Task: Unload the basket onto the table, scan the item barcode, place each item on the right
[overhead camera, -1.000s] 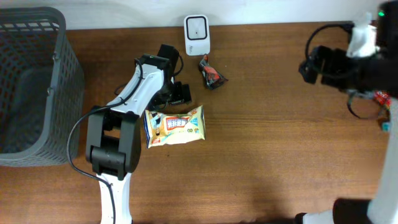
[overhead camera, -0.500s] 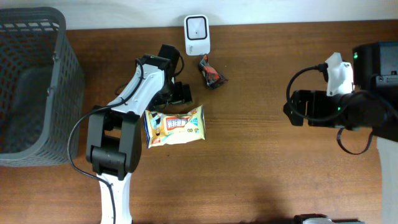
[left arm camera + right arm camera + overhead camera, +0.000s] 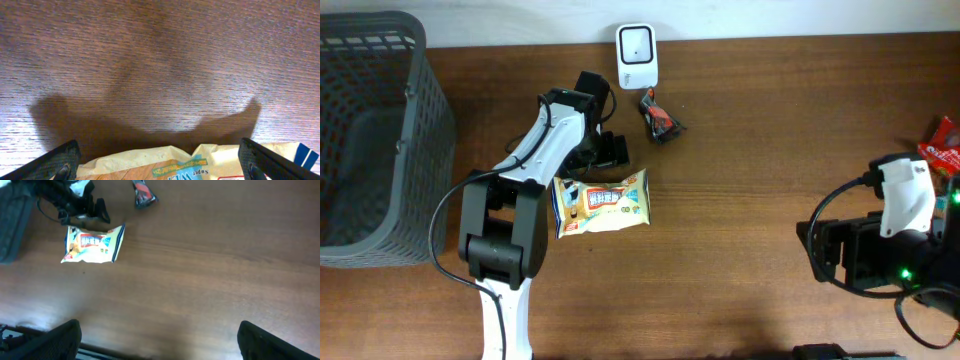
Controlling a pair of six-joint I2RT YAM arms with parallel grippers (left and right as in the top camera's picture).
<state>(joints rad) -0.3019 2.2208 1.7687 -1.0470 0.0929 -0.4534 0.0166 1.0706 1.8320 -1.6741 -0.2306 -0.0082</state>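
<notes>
A yellow snack packet (image 3: 602,203) lies flat left of the table's middle, its printed face up and no barcode showing. My left gripper (image 3: 605,158) hangs open just behind the packet's far edge. In the left wrist view the packet (image 3: 185,164) lies low between the fingers (image 3: 62,161), and nothing is gripped. A white scanner (image 3: 636,55) stands at the back edge, with a small dark packet (image 3: 661,120) beside it. My right gripper (image 3: 820,252) is open and empty at the near right. Its wrist view looks across at the snack packet (image 3: 94,244) and the dark packet (image 3: 144,195).
A grey mesh basket (image 3: 370,140) fills the far left of the table. A red packet (image 3: 942,145) lies at the right edge. Bare wood (image 3: 750,180) spans the space between the two arms.
The right arm has swung from the back right corner down toward the near right edge, its gripper staying open. The left arm and both packets have not moved.
</notes>
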